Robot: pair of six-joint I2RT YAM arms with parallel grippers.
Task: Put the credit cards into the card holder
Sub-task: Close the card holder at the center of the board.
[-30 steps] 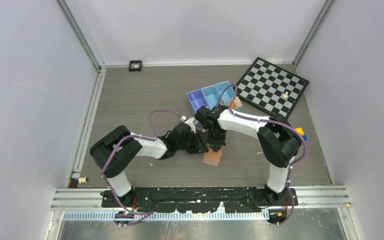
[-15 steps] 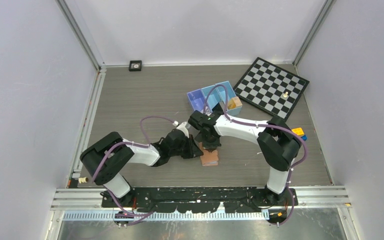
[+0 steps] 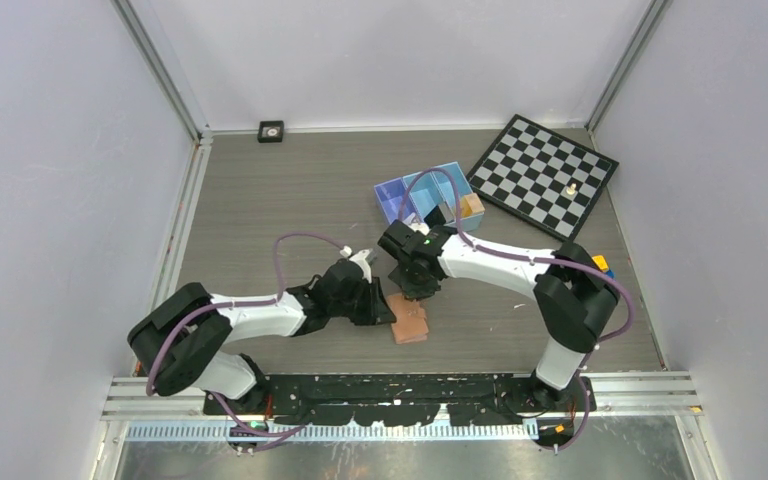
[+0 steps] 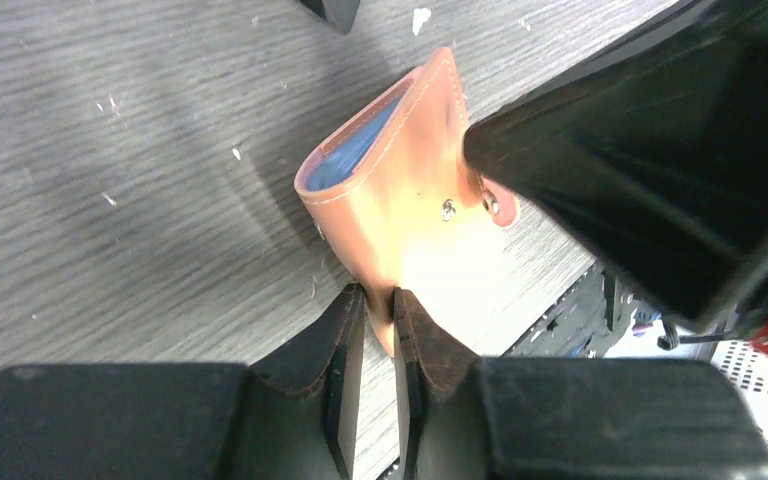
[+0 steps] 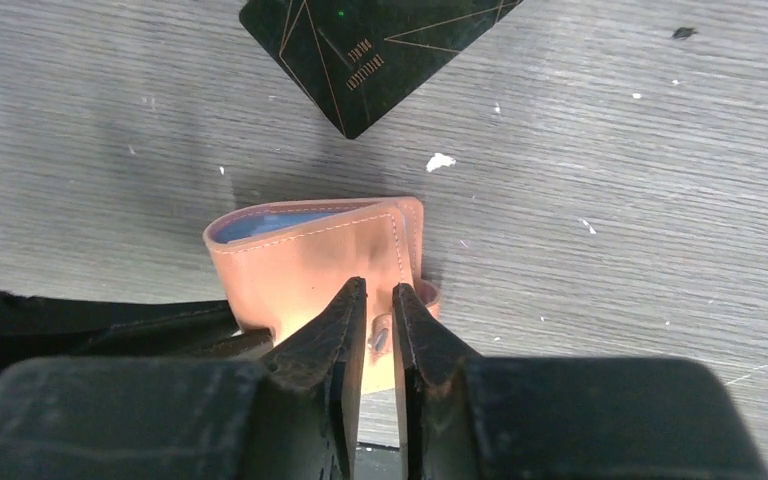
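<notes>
The salmon-tan card holder (image 3: 409, 322) lies folded on the table between the two arms, and its light blue lining (image 4: 355, 155) shows at the open edge. My left gripper (image 4: 380, 300) comes in from the left and is opening at the holder's near corner. My right gripper (image 5: 379, 295) hovers over the snap tab (image 5: 422, 296) with its fingers a narrow slit apart and nothing between them. One glossy black credit card (image 5: 370, 50) lies flat on the table just beyond the holder. The right arm hides it in the top view.
A blue three-compartment bin (image 3: 425, 195) stands behind the arms with a tan block (image 3: 472, 207) in its right cell. A chessboard (image 3: 545, 175) with one pale piece (image 3: 570, 187) lies at the back right. A coloured cube (image 3: 600, 266) sits by the right arm.
The left arm has drawn back to the left, and the card holder has slid toward the near left and turned. The right gripper followed, and its jaws have parted slightly.
</notes>
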